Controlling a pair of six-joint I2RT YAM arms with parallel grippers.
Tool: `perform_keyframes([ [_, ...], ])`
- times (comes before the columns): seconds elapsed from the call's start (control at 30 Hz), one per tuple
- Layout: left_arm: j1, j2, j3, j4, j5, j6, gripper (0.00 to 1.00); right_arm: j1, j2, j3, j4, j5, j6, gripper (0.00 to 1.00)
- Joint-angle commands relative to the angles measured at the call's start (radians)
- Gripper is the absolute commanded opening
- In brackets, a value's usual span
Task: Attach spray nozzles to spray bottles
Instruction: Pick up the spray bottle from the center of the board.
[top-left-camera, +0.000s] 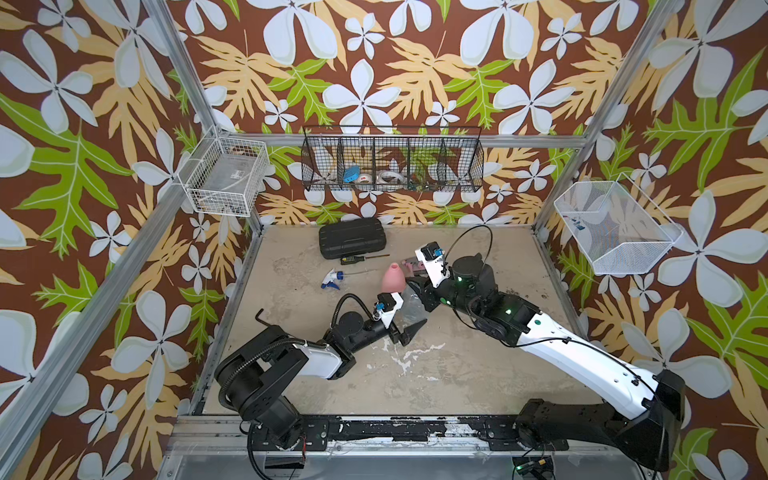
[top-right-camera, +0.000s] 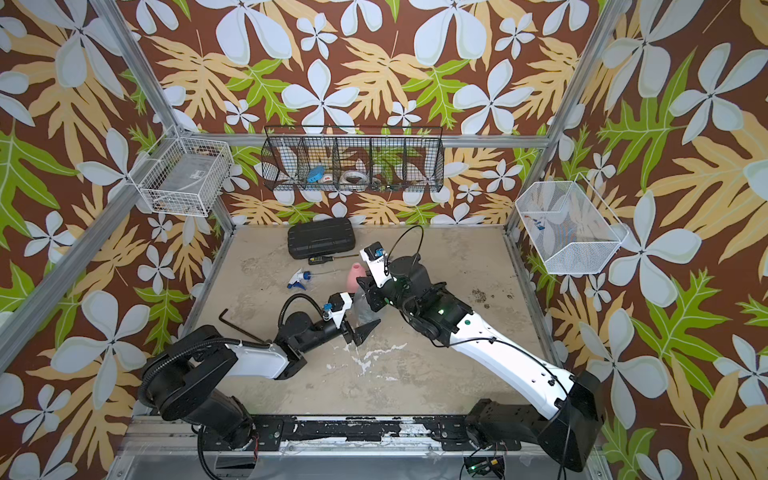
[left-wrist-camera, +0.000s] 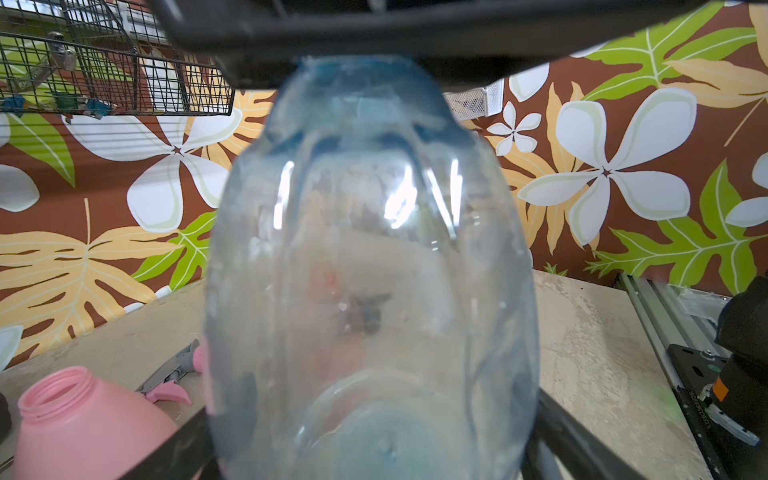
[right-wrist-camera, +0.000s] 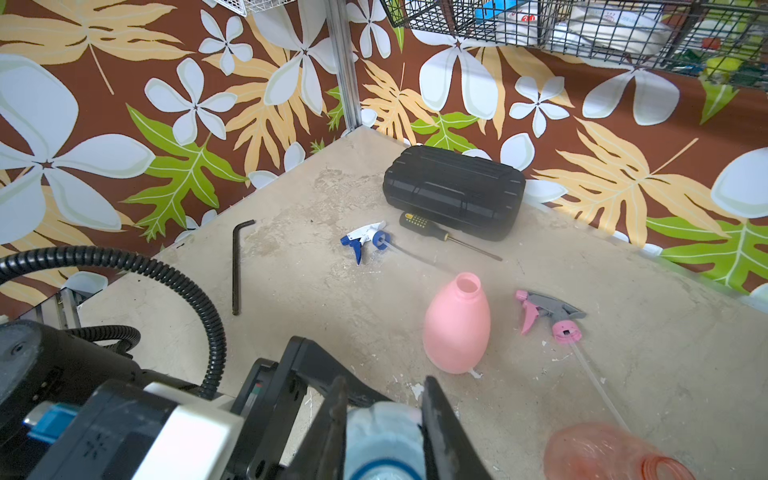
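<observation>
In both top views the clear bluish bottle (top-left-camera: 411, 309) sits between the right hand (top-left-camera: 417, 287) and the left hand (top-left-camera: 406, 330), over the mottled counter (top-left-camera: 478, 365). In the left wrist view dark fingers (left-wrist-camera: 183, 440) stand wide beside its glossy, bulbous body; whether they press it I cannot tell. In the right wrist view the right hand pinches the bottle's top. The matte pink cone bottle (right-wrist-camera: 457, 328) stands upright, with the grey-and-pink nozzle (right-wrist-camera: 548, 311) just beside it. The white-and-blue nozzle (right-wrist-camera: 365, 239) lies near the ribbed black case (right-wrist-camera: 453, 191), and the translucent orange-red bottle (right-wrist-camera: 602, 453) lies on its side.

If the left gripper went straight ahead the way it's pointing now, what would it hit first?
The clear bottle, dead ahead and seemingly between the left gripper's fingers; the right gripper holds its neck.
</observation>
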Motion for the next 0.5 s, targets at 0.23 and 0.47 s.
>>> perform_keyframes([
  [0.23,0.001,-0.008,-0.017,0.03,0.012,-0.041,1.0,0.007,0.006,-0.012,0.057,-0.023,0.041,0.0],
  [0.47,0.002,-0.027,-0.042,0.013,0.011,-0.017,0.98,0.013,0.023,-0.003,0.054,-0.019,0.037,0.0],
])
